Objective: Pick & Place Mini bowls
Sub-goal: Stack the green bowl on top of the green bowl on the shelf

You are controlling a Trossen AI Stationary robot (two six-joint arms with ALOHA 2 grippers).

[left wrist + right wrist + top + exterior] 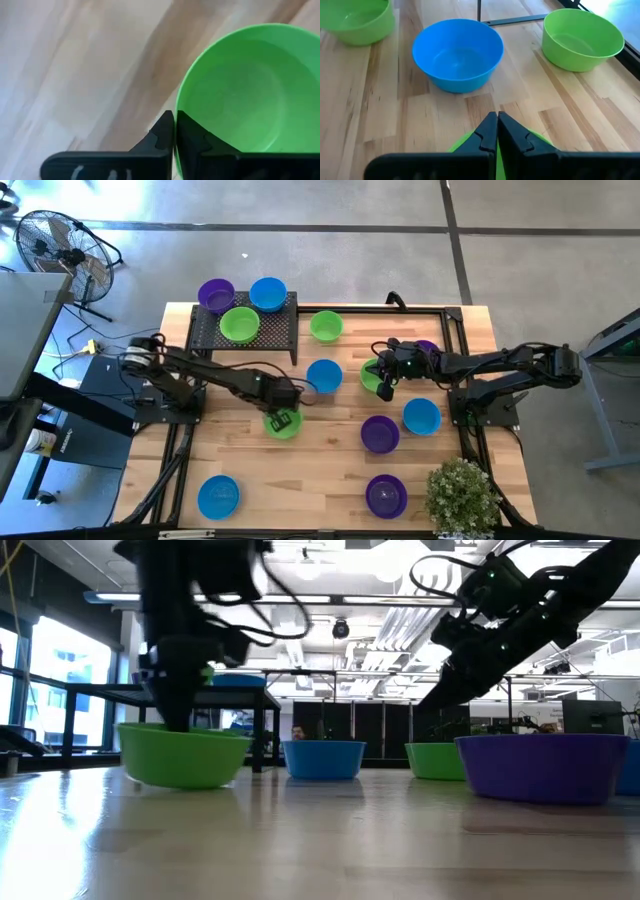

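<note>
Mini bowls, glossy round plastic, are spread over the wooden plank bench (250,480). The black mesh metal rack (275,330) at the back left of the bench carries three of them: purple (215,294), blue (268,293) and green (239,324). Loose on the bench are a green bowl by the rack (326,326), a blue bowl mid-bench (324,376), a purple bowl (380,434), a blue bowl right of it (422,417), a near-left blue bowl (218,496) and a near purple bowl (386,496). A bushy potted plant (462,495) sits at the near right corner.

The left arm reaches in from the left; the left pincer (174,131) is clamped on the rim of a green bowl (250,90), one finger inside and one outside, with almost no gap between them. In the low view that bowl (183,753) is tilted, held by the left pincer.

The right arm comes from the right; the right pincer (497,131) is shut, empty, above another green bowl (465,145), which is mostly hidden under the fingers. In the high view this bowl (371,377) sits just right of the mid-bench blue one. It rests on the wood.

The wood is pale with visible grain, and a black frame runs along the bench edges.
</note>
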